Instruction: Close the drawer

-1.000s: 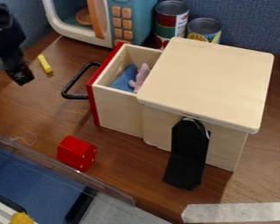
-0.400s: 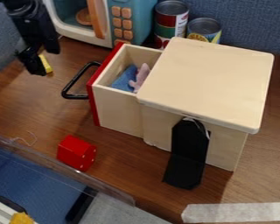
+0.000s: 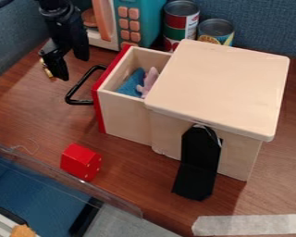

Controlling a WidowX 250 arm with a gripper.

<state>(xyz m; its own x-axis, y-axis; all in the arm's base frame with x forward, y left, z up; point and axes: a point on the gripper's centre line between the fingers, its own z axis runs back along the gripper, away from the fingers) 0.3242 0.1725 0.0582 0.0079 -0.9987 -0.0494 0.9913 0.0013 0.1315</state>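
The black gripper (image 3: 74,69) hangs at the upper left, tilted, its two fingers well parted, with brown tabletop (image 3: 27,111) showing between their tips. Its opening looks fairly wide, though the slanted view makes the exact spread hard to judge. The fingertips are near the black handle (image 3: 80,84) of the drawer (image 3: 122,113), on the handle's outer side. One finger partly covers a small yellow piece (image 3: 47,70); whether they touch, I cannot tell.

The drawer stands partway out of the pale wooden box (image 3: 169,134), its red front facing left. In it lie a blue cloth (image 3: 131,83) and a pink toy (image 3: 151,79). A red block (image 3: 81,161) sits on the tabletop below and left of the drawer. Behind stand two cans (image 3: 215,31) and a teal toy microwave (image 3: 141,18).
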